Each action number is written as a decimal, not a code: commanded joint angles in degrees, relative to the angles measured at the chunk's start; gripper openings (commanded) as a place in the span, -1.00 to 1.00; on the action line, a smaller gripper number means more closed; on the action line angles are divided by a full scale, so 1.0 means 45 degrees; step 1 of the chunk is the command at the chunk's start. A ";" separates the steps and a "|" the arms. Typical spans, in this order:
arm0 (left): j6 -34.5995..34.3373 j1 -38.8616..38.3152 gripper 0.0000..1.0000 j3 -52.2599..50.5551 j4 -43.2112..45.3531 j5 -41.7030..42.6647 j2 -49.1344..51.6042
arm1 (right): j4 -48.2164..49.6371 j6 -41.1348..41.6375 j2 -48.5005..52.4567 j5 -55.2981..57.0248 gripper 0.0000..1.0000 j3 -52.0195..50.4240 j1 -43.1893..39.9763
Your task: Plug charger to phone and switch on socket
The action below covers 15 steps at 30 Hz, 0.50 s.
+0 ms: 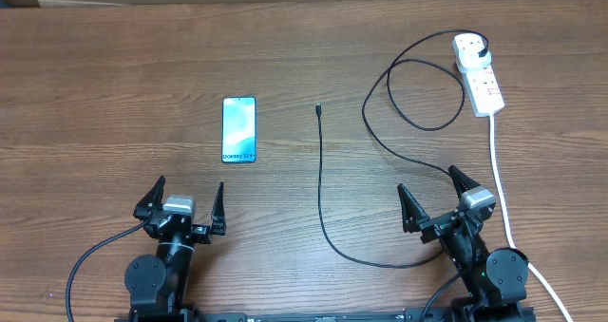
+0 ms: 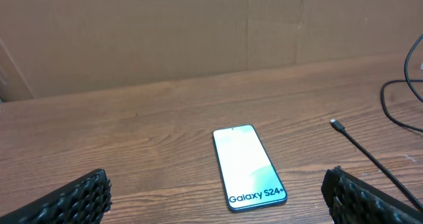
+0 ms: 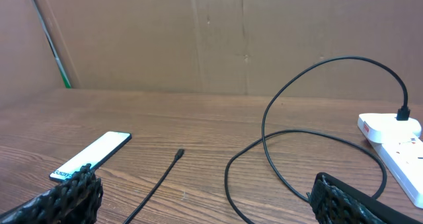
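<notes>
The phone (image 1: 238, 129) lies flat on the wooden table, screen lit light blue; it also shows in the left wrist view (image 2: 248, 166) and the right wrist view (image 3: 92, 156). The charger cable (image 1: 321, 184) runs from its free connector tip (image 1: 318, 109) down the table, then loops up to a black plug (image 1: 484, 49) seated in the white socket strip (image 1: 480, 75). The tip also shows in the wrist views (image 2: 336, 125) (image 3: 180, 154). My left gripper (image 1: 183, 205) is open and empty, below the phone. My right gripper (image 1: 435, 201) is open and empty, below the cable loop.
The strip's thick white cord (image 1: 501, 184) runs down the right side past my right arm. A brown cardboard wall (image 2: 198, 32) stands behind the table. The cable loop (image 3: 310, 145) lies just in front of my right gripper.
</notes>
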 commanded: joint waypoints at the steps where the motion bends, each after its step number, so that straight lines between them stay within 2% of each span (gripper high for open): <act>1: 0.0194 0.0044 0.99 -0.0117 0.0053 -0.0175 -0.0141 | 0.0078 0.0053 -0.0136 0.0029 1.00 -0.0136 -0.0058; 15: 0.0194 0.0044 1.00 -0.0117 0.0053 -0.0175 -0.0141 | 0.0078 0.0053 -0.0131 0.0029 1.00 -0.0136 -0.0058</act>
